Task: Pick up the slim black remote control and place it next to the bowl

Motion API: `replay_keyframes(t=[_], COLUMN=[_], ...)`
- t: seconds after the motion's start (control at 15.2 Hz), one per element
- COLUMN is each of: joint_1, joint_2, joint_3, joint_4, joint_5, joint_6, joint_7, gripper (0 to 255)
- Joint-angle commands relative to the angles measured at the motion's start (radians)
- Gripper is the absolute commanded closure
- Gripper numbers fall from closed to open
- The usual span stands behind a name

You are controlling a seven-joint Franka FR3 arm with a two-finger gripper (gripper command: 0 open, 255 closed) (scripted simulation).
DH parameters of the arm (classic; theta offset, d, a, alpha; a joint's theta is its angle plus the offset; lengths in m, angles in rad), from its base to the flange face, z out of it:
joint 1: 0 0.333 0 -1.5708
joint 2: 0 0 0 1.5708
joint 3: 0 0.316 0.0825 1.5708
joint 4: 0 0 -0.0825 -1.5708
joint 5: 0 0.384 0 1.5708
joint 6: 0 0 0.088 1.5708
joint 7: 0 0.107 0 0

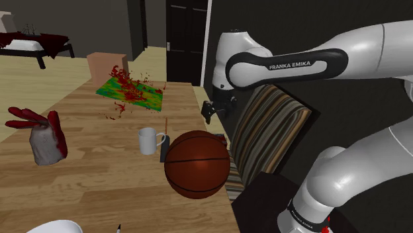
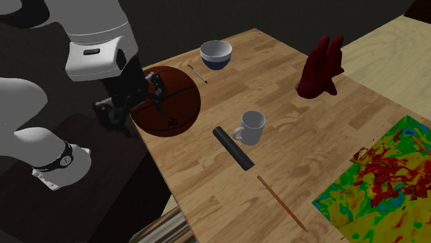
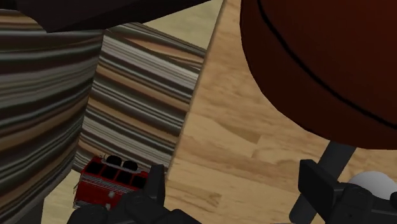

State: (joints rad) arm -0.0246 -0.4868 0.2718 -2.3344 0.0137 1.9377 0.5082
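— Where's the remote (image 2: 233,147)?
— Flat on the table (image 2: 276,69), just beside the mug (image 2: 252,126). One end points at the basketball (image 2: 166,100), the other at the thin brown stick (image 2: 280,200).
— The gripper (image 3: 234,175)?
— Empty, fingers wide apart, hovering beside the ball (which it likely must clear first).

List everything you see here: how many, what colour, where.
Table: one, light wood, under everything.
Basketball: one, reddish brown, at the table edge.
Mug: one, white, mid-table.
Remote: one, black, beside the mug.
Bowl: one, white and blue, past the basketball.
Mat: one, green-yellow with red splashes, table end.
Stick: one, brown, between remote and mat.
Glove: one, dark red, table's far side.
Cushion: one, striped, beside the table.
Toy fire truck: one, red, by the cushion.
Arm: one, white, beside the table.
Claw: one, black, open, near the basketball.
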Motion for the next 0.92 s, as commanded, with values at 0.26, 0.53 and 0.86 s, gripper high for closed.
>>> replay_keyframes(t=[0.26, 0.53, 0.86], joint_1=[-0.017, -0.019, 0.001], joint_2=[0.224, 0.385, 0.597], joint_3=[0.085, 0.129, 0.156], joint_4=[0.091, 0.177, 0.315], joint_5=[-0.014, -0.052, -0.121], joint_6=[0.097, 0.143, 0.176], joint_7=[0.171, 0.293, 0.443], gripper=[0, 0, 0])
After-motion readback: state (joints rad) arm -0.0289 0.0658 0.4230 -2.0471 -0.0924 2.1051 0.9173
